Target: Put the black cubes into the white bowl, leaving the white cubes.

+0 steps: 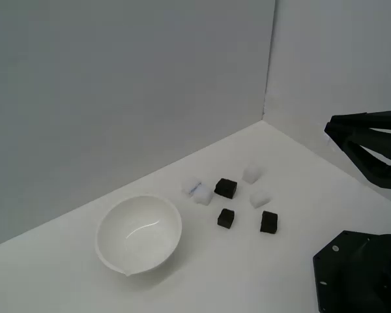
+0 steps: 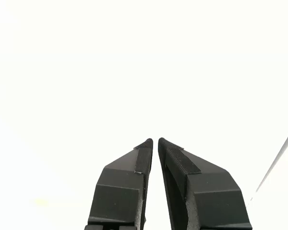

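"What do you see on the worktop [image 1: 65, 280]?"

"I see three black cubes [image 1: 226, 218] and four white cubes [image 1: 260, 197], all close together. One white cube has a small blue mark. The white bowl [image 1: 139, 233] sits near them, toward the exterior view's left, and nothing is in it."

"Where is your pincer [image 2: 155, 140]?"

"It is up high at the exterior view's right, well apart from the cubes. It is clenched, tips nearly touching, with nothing between them."

"Will the black cubes be hard to lift?"

"I think not. They look small, light and stiff, and not shiny, so they should not slip. I would pinch one on two flat sides. The nearest black cube stands a bit apart, so I would start there."
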`<state>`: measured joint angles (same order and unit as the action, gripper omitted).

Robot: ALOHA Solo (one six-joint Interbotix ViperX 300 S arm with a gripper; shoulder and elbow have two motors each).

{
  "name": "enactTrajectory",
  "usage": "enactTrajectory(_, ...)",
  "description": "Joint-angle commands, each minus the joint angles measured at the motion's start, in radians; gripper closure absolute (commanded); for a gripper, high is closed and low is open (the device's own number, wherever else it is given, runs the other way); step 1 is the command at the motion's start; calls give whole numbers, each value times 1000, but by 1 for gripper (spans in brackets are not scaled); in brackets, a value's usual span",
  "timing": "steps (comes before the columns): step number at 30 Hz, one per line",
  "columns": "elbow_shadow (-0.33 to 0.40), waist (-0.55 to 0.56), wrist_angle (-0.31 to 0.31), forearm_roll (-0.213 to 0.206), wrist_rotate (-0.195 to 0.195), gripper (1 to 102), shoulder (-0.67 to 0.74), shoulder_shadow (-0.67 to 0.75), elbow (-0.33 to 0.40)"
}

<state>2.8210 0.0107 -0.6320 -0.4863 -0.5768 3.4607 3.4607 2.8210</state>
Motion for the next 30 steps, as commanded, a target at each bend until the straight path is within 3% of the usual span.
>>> enactTrajectory(1, -3, 20, -28, -20, -12, 100, 14, 14, 0)
enactTrajectory(20, -18, -9, -28, -18, -8, 99, 5, 2, -14)
enactTrajectory(30, -69, -106, -20, -20, -8, 99, -172, -172, -66)
